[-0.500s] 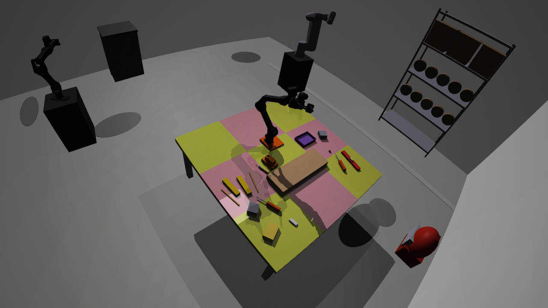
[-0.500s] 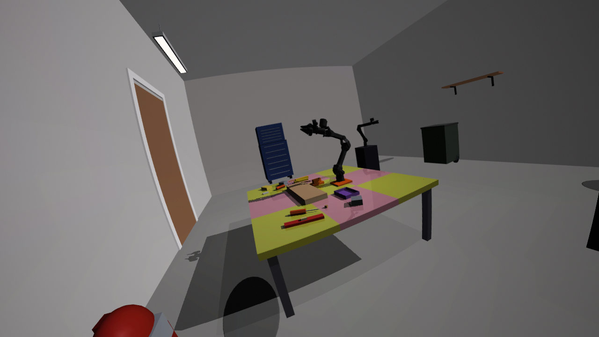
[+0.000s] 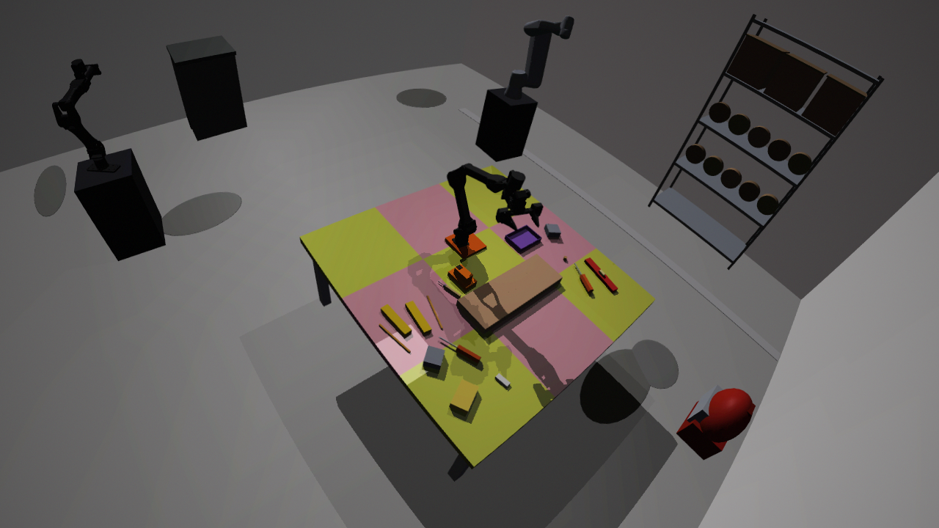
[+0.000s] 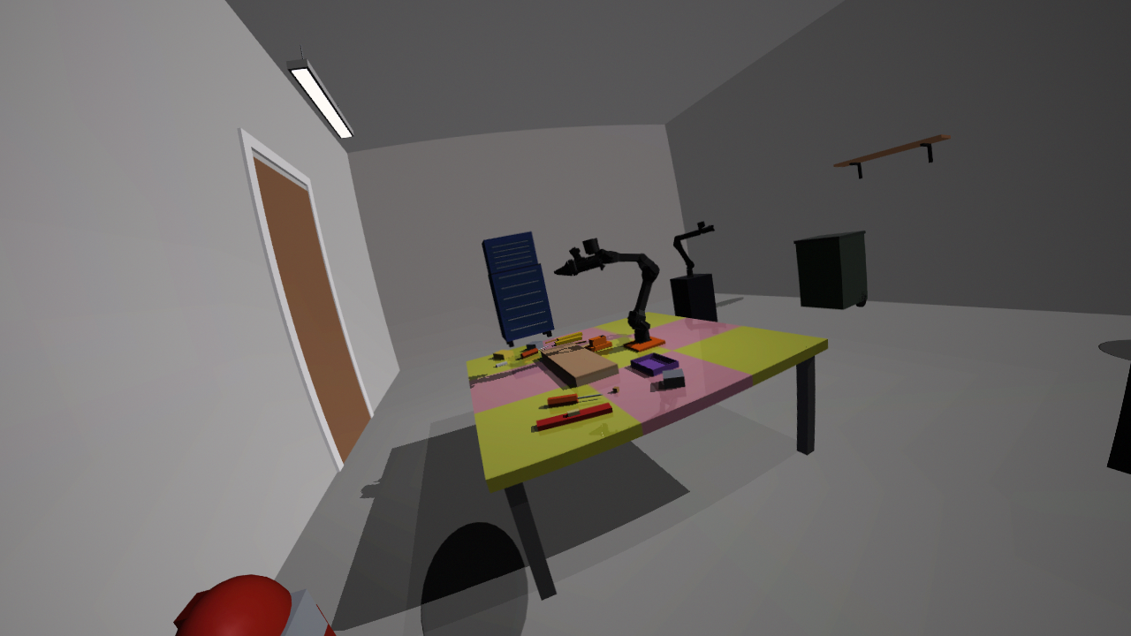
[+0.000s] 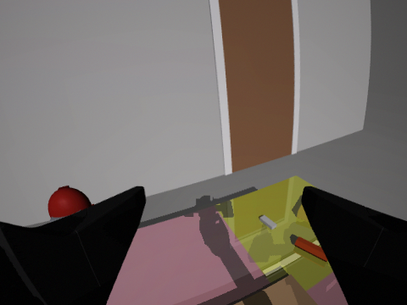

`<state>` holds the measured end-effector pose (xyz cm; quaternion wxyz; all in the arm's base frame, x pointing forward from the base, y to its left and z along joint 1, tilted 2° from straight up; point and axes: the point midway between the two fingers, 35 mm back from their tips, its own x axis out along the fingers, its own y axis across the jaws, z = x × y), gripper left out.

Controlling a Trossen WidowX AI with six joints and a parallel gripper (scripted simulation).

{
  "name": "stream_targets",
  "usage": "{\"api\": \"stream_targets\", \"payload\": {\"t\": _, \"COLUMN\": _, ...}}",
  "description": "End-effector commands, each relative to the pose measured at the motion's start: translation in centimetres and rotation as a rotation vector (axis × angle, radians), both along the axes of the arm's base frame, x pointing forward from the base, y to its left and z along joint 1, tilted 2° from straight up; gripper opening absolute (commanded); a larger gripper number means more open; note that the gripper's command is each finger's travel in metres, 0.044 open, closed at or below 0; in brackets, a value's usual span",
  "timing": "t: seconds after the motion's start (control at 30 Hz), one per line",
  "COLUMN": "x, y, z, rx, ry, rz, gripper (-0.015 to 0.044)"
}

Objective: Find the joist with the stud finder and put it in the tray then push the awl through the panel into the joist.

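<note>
Reach for the stud finder, nothing yet held.

The gripper, spread wide and empty, should be lowered squarely over the stud finder just beside and below it.

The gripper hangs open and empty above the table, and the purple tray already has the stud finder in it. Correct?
Not quite. The gripper is open and empty above the table, but the purple tray holds nothing; the top view shows its bare floor.

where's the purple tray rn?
Top view: the purple tray sits on the table, right of the arm's orange base plate, with a small grey block beside it.
</note>
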<state>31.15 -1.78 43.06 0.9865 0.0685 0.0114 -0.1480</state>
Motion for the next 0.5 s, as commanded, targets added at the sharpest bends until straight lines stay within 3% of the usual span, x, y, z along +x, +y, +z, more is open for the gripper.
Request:
{"api": "stream_targets", "payload": {"t": 0.0, "x": 2.0, "y": -2.6, "z": -7.1, "rx": 0.356, "ry": 0.152, "rz": -0.123, "gripper": 0.0440}}
{"api": "stream_targets", "payload": {"t": 0.47, "x": 0.1, "y": -8.1, "z": -20.9, "rx": 1.085, "ry": 0.329, "rz": -0.688, "gripper": 0.0440}}
